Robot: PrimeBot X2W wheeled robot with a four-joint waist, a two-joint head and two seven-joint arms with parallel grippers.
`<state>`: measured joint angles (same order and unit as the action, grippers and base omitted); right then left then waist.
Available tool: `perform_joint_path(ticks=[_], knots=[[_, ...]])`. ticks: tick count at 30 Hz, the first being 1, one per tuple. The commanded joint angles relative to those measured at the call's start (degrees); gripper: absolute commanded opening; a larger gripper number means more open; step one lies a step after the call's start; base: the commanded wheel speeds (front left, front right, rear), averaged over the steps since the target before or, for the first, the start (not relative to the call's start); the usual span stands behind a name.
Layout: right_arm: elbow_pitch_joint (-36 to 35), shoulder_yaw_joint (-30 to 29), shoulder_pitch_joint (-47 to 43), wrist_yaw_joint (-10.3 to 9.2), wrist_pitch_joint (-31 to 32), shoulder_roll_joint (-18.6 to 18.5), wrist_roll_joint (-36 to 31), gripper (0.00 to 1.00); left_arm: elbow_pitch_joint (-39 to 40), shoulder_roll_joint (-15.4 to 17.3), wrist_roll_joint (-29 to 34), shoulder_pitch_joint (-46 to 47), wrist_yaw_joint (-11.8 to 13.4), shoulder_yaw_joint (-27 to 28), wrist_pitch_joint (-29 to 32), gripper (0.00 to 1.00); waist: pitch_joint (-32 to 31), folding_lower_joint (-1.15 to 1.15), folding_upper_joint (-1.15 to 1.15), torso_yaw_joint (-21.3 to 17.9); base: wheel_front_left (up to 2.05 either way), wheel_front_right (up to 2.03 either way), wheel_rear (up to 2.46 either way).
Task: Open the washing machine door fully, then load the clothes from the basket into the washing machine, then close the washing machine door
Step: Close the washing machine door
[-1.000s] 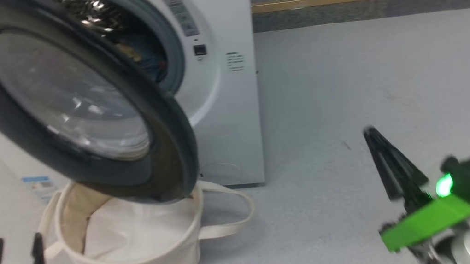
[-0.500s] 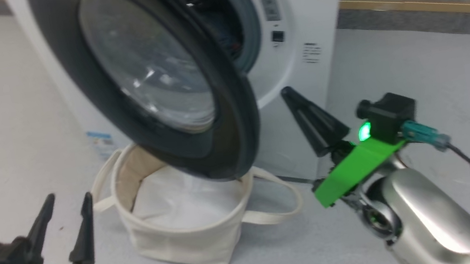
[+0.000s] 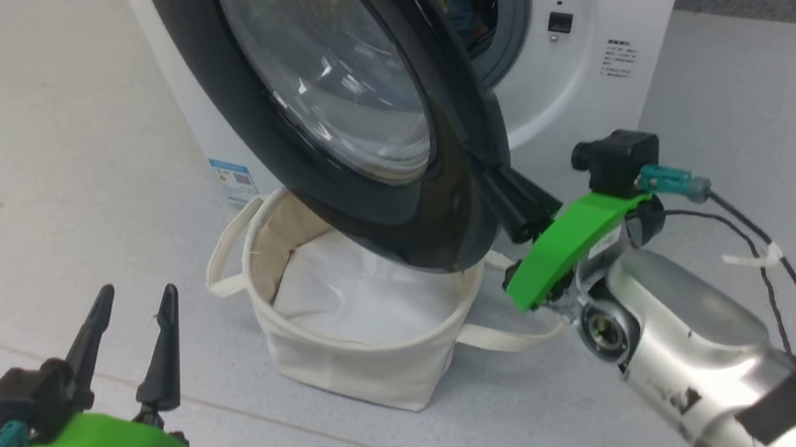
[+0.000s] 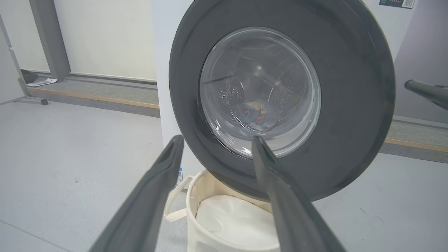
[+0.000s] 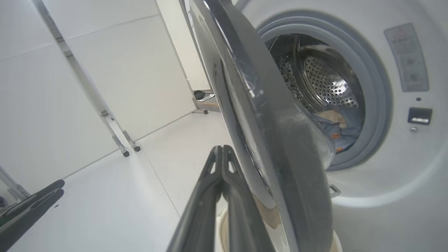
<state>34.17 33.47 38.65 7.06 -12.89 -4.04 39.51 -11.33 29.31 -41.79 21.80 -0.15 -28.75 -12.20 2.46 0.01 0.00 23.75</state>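
Head view, glossy black-rimmed washing machine door (image 3: 349, 104) half open over round cream canvas basket (image 3: 342, 374) on grey floor (image 3: 40, 151), white liner (image 3: 354, 301) inside, right claw (image 5: 221, 148) pressed together just beside door rim, left claw (image 3: 140, 290) spread, well apart, blue clothes (image 5: 344, 131) in perforated steel drum (image 5: 325, 77)

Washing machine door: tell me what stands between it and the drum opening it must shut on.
Nothing visible does. The gap between the door and the grey ring looks clear; the clothes lie inside the drum. The right gripper, fingers shut, is on the door's outer side, and the basket sits below it.
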Motion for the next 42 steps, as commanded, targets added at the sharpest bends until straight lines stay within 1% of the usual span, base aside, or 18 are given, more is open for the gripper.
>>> perform_joint_path(ticks=[1, 5, 8, 14, 20, 26, 34, 39, 42], knots=[[0.70, 0.75, 3.52, 0.43, -1.25, 1.15, 1.91, 0.00, 0.81, 1.44, 0.19, 4.15, -0.39, 2.37, -0.62, 1.00, 0.44, -0.01, 0.00, 0.34, 0.00, 0.00, 0.00], [5.93, 1.53, 6.77, 0.43, -1.99, 1.15, 6.50, 0.00, 0.23, 0.93, 0.18, 5.15, -1.12, 2.27, -0.98, 1.00, 1.51, -0.01, 0.00, 0.73, 0.00, 0.00, 0.00], [8.33, 1.58, 9.13, 0.43, -2.07, 1.15, 8.11, 0.00, -0.26, 0.34, 0.18, 5.91, -1.67, 2.11, -1.24, 1.00, 2.40, -0.01, 0.00, 1.07, 0.00, 0.00, 0.00], [11.58, 1.56, 11.93, 0.43, -2.09, 1.15, 8.35, 0.00, -1.51, -0.81, 0.37, 7.21, -2.63, 1.80, -1.74, 1.00, 4.16, -0.01, 0.00, 1.90, 0.00, 0.00, 0.00], [14.65, -1.66, 14.02, 0.43, -2.10, 1.16, 7.54, 0.00, -2.39, -1.55, 0.60, 7.84, -3.30, 1.87, -2.14, 1.00, 5.30, -0.01, 0.00, 2.37, 0.00, 0.00, 0.00], [19.13, -4.51, 18.02, 0.43, -2.10, 1.16, 4.96, 0.00, -2.88, -2.00, 0.82, 8.29, -4.09, 2.53, -2.49, 1.00, 7.57, -0.01, 0.00, 2.24, 0.00, 0.00, 0.00], [25.26, -8.67, 25.46, 0.43, -2.10, 1.16, 0.49, 0.00, -2.63, -2.94, 1.27, 9.36, -5.40, 3.81, -2.73, 1.00, 12.84, -0.01, 0.00, 2.01, 0.00, 0.00, 0.00], [28.19, -12.48, 29.92, 0.43, -2.10, 1.16, -3.07, 0.00, -2.12, -4.12, 1.82, 10.07, -6.15, 5.06, -2.78, 1.00, 16.15, -0.01, 0.00, 2.54, 0.00, 0.00, 0.00], [29.43, -16.00, 32.46, 0.43, -2.10, 1.16, -5.52, 0.00, -1.87, -5.02, 2.49, 10.39, -6.56, 5.56, -2.78, 1.00, 17.87, -0.01, 0.00, 3.06, 0.00, 0.00, 0.00]])
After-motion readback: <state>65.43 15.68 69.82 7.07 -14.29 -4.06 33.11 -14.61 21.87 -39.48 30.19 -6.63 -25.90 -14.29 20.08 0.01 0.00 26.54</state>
